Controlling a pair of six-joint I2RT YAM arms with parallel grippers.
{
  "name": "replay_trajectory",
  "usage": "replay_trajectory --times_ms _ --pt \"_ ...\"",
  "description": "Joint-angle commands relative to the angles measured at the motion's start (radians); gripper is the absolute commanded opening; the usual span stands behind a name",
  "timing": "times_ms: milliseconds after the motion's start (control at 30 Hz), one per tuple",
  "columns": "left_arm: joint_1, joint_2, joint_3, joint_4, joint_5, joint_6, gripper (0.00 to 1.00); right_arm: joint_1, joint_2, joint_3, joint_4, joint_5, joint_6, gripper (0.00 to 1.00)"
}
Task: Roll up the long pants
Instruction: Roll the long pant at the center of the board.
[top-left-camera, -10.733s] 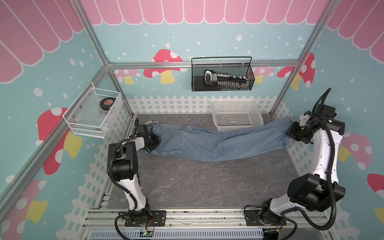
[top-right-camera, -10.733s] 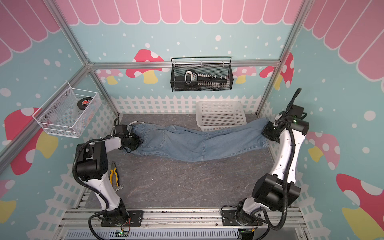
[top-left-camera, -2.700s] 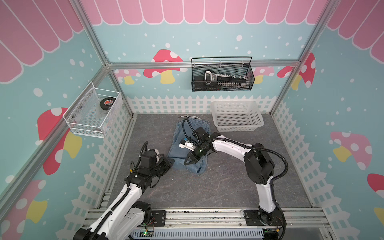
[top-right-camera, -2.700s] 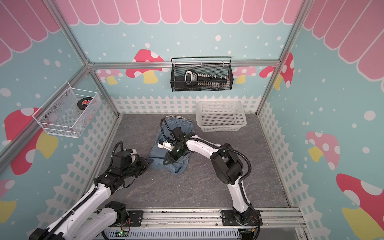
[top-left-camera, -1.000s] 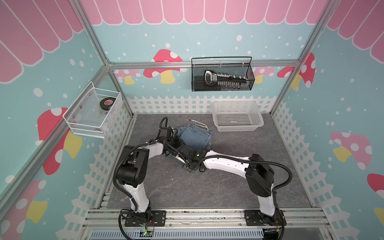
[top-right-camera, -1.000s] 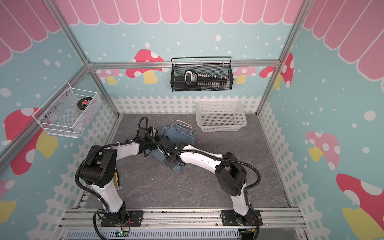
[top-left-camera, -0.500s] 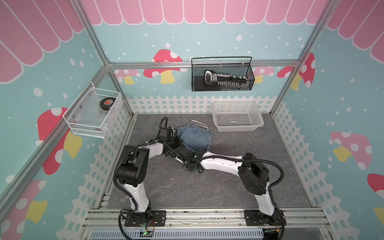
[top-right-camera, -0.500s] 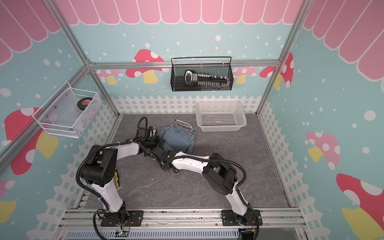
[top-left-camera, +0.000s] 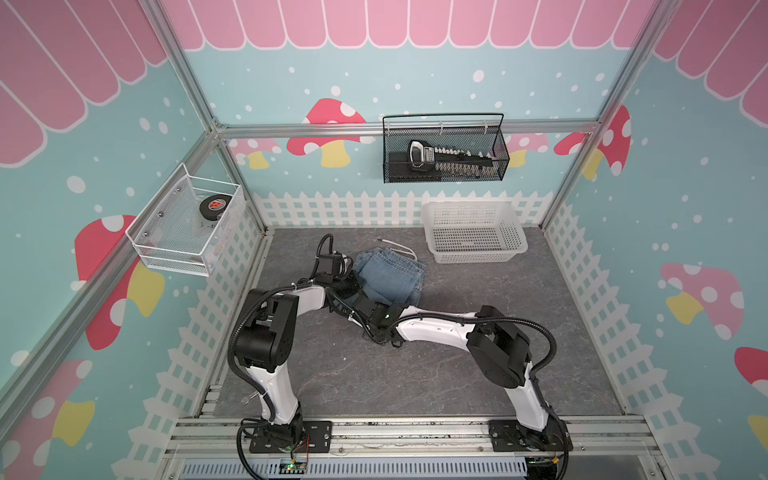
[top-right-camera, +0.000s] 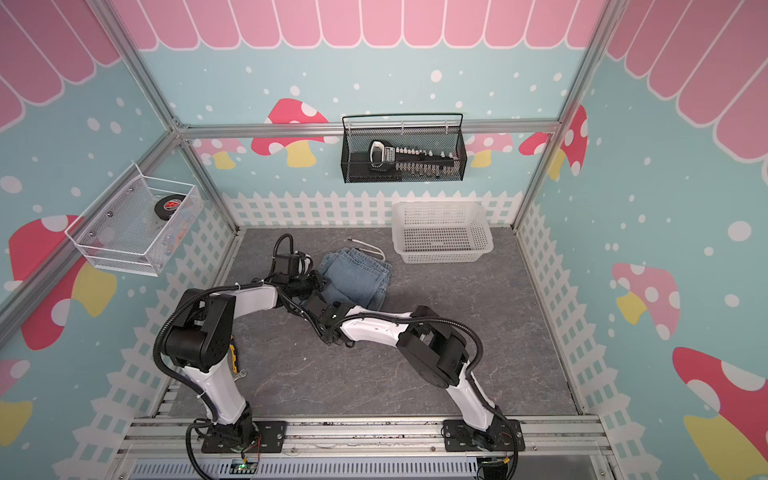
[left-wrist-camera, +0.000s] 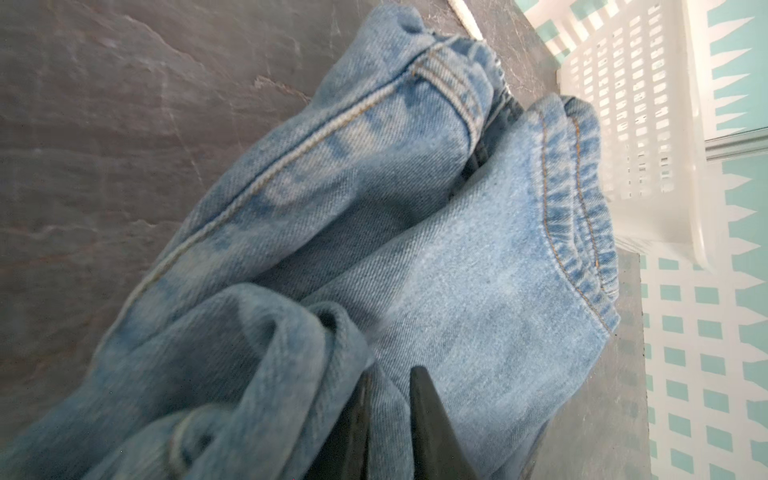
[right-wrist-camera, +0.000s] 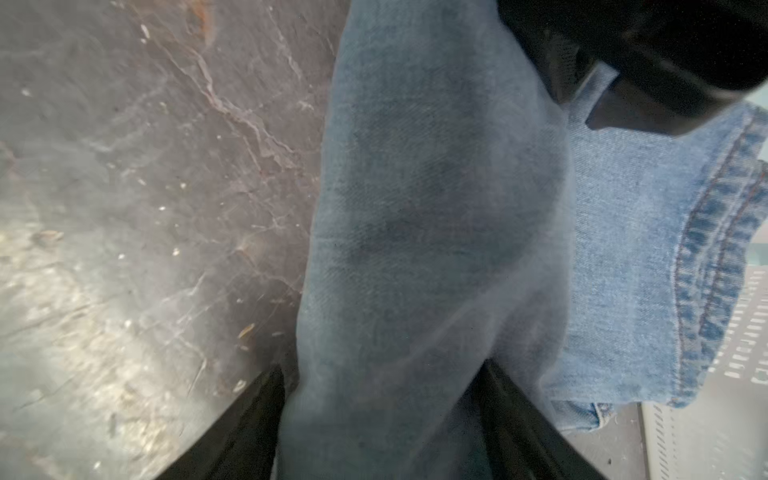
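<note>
Fig.: Open: front & right of grey slate-look tabletop (top-left-camera: 582, 324). Blocked: rear-right by white perforated plastic basket (top-left-camera: 473, 232); centre-left by folded light-blue denim pants (top-left-camera: 392, 276) w/ white robot arms (top-left-camera: 436, 332) meeting there.

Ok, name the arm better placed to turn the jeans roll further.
Left, probably. The left end effector is shut on a fold of the jeans, so it can carry the roll over; the right end effector stands open astride the denim, gripping nothing.
</note>
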Motion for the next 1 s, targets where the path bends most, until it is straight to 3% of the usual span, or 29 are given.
replay_trajectory --times_ms 0,133,200,333,433,633,800,967 --pt "0.029 0.047 0.009 0.002 0.002 0.012 0.26 0.000 0.045 -0.023 0.071 0.060 -0.075 0.77" --pt "0.045 0.061 0.009 0.022 0.041 0.007 0.26 -0.012 0.116 -0.010 0.094 0.075 -0.091 0.77" --pt "0.054 0.062 0.006 0.034 0.061 -0.002 0.25 -0.025 0.154 0.002 0.101 0.067 -0.091 0.70" --pt "0.068 0.041 0.011 0.022 0.093 -0.005 0.25 -0.042 0.178 0.011 0.091 0.021 -0.086 0.21" --pt "0.075 0.009 0.024 -0.010 0.101 -0.001 0.25 -0.043 0.139 0.010 0.069 -0.048 -0.074 0.02" --pt "0.076 -0.131 0.036 -0.156 0.077 0.033 0.25 -0.044 0.043 0.109 -0.132 -0.256 0.004 0.00" --pt "0.076 -0.332 0.005 -0.317 -0.015 0.103 0.25 -0.046 0.033 0.268 -0.330 -0.466 0.109 0.00" --pt "0.075 -0.532 -0.060 -0.435 -0.083 0.123 0.25 -0.072 0.052 0.362 -0.402 -0.713 0.196 0.00"
